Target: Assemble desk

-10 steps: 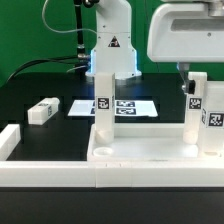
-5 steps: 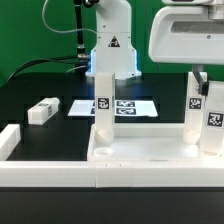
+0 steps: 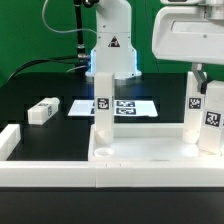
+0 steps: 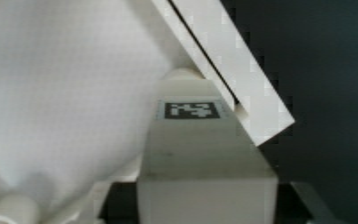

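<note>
The desk panel (image 3: 140,152), white with a raised rim, lies at the front of the exterior view. A white tagged leg post (image 3: 102,115) stands upright at its left corner. Two more tagged leg posts stand close together at its right end, one (image 3: 195,112) just behind the other (image 3: 213,122). My gripper (image 3: 203,78) comes down onto the tops of this pair. In the wrist view the gripper (image 4: 197,205) is shut on a leg post (image 4: 197,150), with dark fingers (image 4: 128,198) on both sides. Which of the pair I hold I cannot tell. The panel (image 4: 69,90) fills the space beside it.
A loose leg post (image 3: 42,110) lies on the black table at the exterior view's left. The marker board (image 3: 135,106) lies before the robot base (image 3: 110,50). A long low white rail (image 3: 50,176) with an L-shaped end (image 3: 9,141) runs along the front.
My gripper's hand has turned in place. The leg posts at the right end have barely moved.
</note>
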Controlling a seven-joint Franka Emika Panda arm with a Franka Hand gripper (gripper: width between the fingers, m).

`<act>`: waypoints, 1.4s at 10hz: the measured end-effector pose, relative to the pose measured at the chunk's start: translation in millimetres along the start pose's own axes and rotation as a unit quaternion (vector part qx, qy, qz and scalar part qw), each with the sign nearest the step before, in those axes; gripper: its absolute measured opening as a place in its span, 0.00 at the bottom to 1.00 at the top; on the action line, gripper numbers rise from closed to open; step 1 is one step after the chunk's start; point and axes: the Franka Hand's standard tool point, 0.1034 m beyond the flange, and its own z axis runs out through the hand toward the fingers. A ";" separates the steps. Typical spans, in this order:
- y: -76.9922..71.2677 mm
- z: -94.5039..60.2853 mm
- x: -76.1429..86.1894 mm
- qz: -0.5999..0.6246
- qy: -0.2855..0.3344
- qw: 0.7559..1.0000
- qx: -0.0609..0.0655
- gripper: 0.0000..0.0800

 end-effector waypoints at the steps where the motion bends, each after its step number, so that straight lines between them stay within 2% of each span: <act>1: 1.0 0.4 0.4 0.056 0.000 0.998 0.000 0.36; 2: 2.1 1.1 2.0 0.129 -0.002 0.992 0.005 0.36; 3: 3.3 1.1 3.4 0.224 -0.006 0.975 0.007 0.36; 5: -2.1 1.9 4.1 0.402 -0.023 0.915 0.027 0.36; 6: -2.5 2.3 3.7 0.449 -0.027 0.893 0.033 0.36; 8: -3.0 2.3 3.3 0.483 -0.028 0.875 0.032 0.39; 9: -3.0 2.6 3.3 0.480 -0.028 0.876 0.033 0.39; 10: -3.0 2.7 3.3 0.475 -0.027 0.879 0.033 0.63; 11: -3.0 2.8 3.3 0.463 -0.027 0.885 0.033 0.63; 12: -3.0 3.0 3.2 0.463 -0.027 0.886 0.033 0.77; 13: -3.3 2.7 3.7 0.448 -0.026 0.893 0.035 0.80; 14: -3.3 1.3 10.2 0.344 -0.010 0.937 0.056 0.80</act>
